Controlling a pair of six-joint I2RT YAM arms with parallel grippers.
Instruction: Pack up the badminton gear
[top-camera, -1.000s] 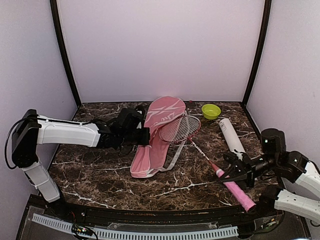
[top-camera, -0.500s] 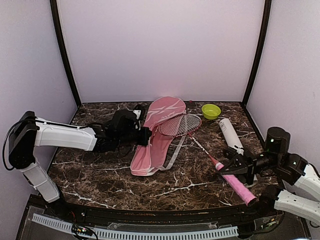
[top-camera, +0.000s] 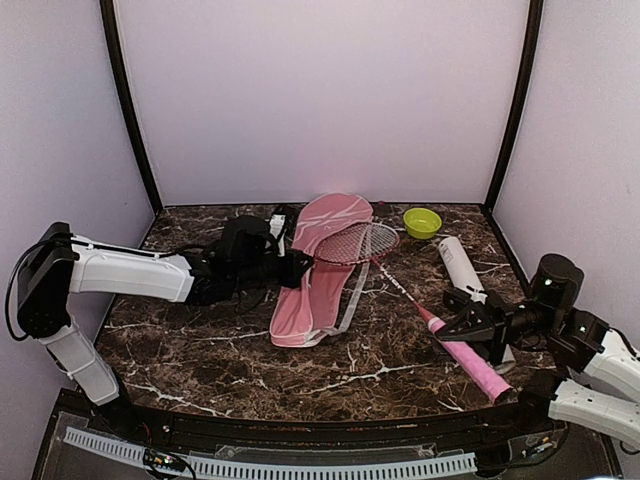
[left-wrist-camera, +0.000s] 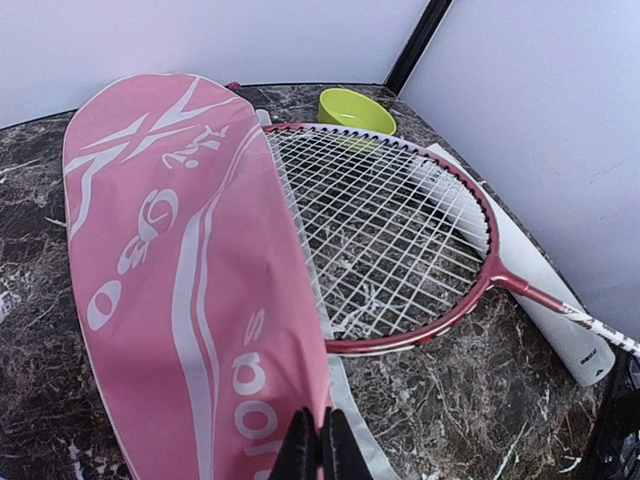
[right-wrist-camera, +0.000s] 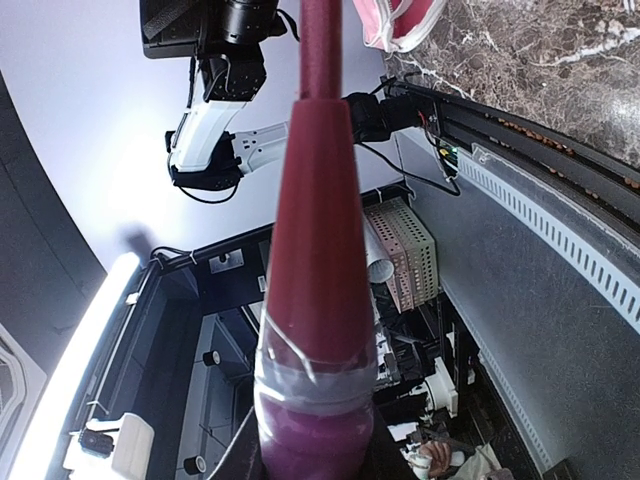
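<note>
The long pink racket cover (top-camera: 318, 275) lies in the middle of the table; it also shows in the left wrist view (left-wrist-camera: 180, 280). My left gripper (top-camera: 298, 268) is shut on the cover's right edge (left-wrist-camera: 320, 445). One racket shows, its red-pink head (top-camera: 358, 243) beside the cover, and the head's left rim (left-wrist-camera: 390, 230) is hidden behind that edge. My right gripper (top-camera: 462, 333) is shut on its pink handle (right-wrist-camera: 312, 330), jaws mostly hidden (right-wrist-camera: 312, 468). The tall white tube (top-camera: 457, 267) lies to the right. No shuttlecocks or second racket show.
A small lime-green bowl (top-camera: 422, 222) stands at the back right, just beyond the racket head (left-wrist-camera: 355, 108). The white tube (left-wrist-camera: 545, 305) lies close along the racket shaft. Purple walls close in the back and both sides. The table's front edge is right behind the handle's end.
The right gripper has pushed the racket toward the back left, its head sliding further up alongside the cover. The left gripper and cover shifted slightly right and back.
</note>
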